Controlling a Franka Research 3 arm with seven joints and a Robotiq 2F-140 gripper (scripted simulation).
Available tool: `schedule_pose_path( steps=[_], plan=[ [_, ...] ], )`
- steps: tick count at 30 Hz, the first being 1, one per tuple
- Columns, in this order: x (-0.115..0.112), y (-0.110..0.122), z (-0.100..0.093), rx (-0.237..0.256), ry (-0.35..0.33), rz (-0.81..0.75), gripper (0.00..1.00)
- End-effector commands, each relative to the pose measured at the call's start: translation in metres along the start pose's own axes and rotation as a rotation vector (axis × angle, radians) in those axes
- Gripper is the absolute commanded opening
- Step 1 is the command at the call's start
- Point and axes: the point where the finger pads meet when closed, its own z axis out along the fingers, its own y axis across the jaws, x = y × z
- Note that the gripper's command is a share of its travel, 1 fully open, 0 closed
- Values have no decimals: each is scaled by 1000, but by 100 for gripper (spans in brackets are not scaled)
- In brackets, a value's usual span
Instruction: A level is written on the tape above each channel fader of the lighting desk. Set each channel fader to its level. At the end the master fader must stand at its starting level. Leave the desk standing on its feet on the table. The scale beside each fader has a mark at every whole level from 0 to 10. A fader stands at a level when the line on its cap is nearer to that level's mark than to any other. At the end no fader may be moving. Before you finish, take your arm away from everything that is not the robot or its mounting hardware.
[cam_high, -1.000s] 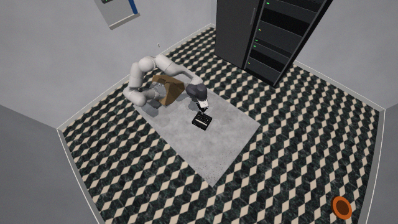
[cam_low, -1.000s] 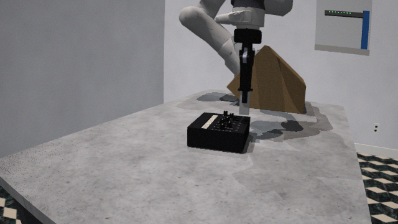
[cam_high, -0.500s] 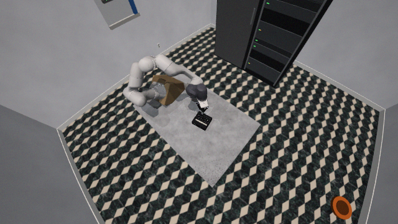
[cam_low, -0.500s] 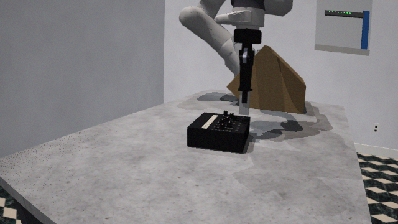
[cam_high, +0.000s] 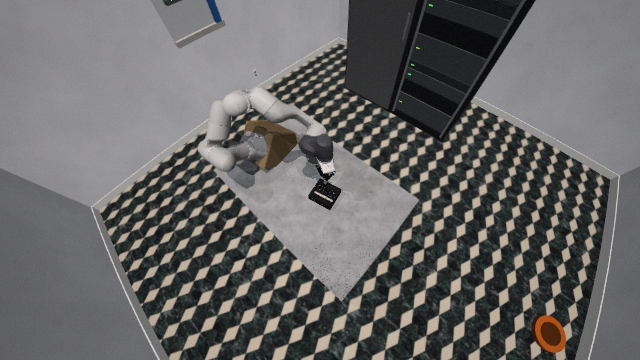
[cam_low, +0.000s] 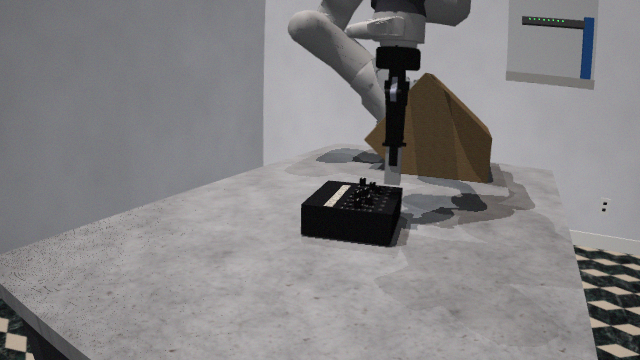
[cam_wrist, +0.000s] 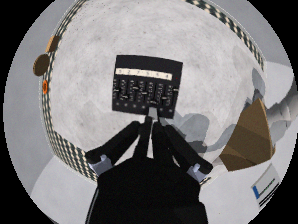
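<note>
The desk (cam_low: 351, 216) is set mid-table (cam_low: 200, 280), well clear of every edge. The gripper (cam_low: 391, 176), pressed together on nothing, is held at its rim.

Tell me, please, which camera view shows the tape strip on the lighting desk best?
The wrist view: it looks down on the pale tape strip across the whole lighting desk. The exterior view shows only a slanted sliver, and the top view a tiny pale line.
</note>
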Motion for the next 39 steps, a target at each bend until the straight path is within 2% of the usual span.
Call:
schedule_pose_path(
  steps=[1, 25, 39],
  plan=[
    [0, -1, 1, 2, 0, -1, 0],
    [0, -1, 1, 2, 0, -1, 0],
    [0, -1, 8, 2, 0, -1, 0]
  ],
)
